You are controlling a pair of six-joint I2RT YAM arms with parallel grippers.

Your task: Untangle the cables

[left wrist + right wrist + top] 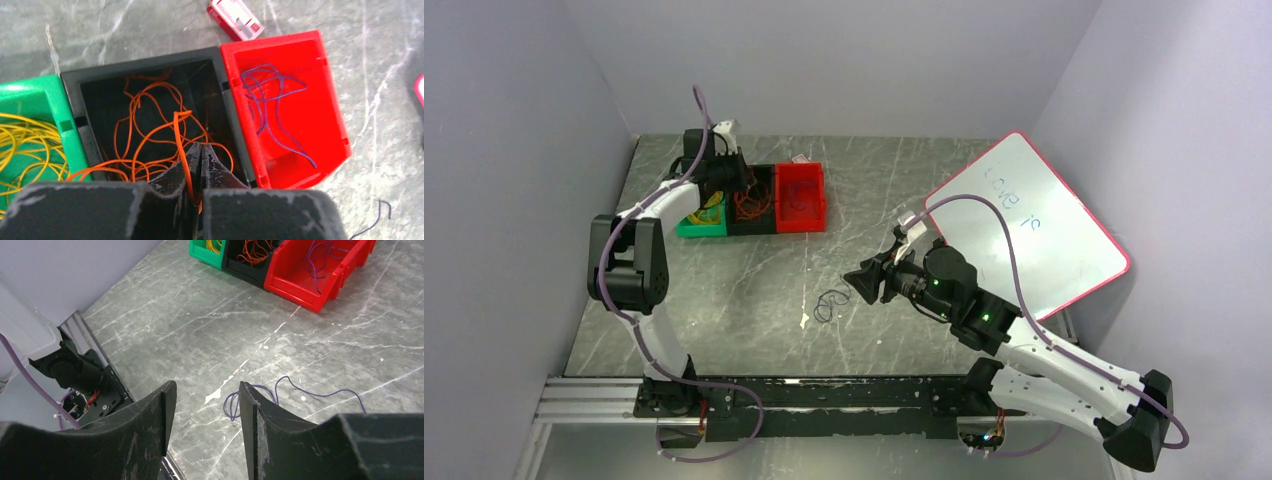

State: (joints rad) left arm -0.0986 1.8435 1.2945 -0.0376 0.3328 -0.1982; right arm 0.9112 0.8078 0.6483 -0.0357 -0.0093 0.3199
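My left gripper (209,146) hangs over the black bin (140,65), shut on an orange cable (177,130) that runs down between its fingers; more orange cables lie loose in that bin. Yellow cables (25,135) fill the green bin (30,95), and a purple cable (265,95) lies in the red bin (300,45). On the table, a loose purple cable (226,405) lies just beyond my right gripper (206,387), which hovers open with nothing between its fingers. From above, that cable (829,303) sits left of the right gripper (864,283), and the left gripper (724,170) is over the bins.
The three bins stand side by side at the back left of the marble table. A small red and white box (235,17) lies behind them. A red-framed whiteboard (1024,225) leans at the right. The metal rail (824,395) with the arm bases runs along the near edge.
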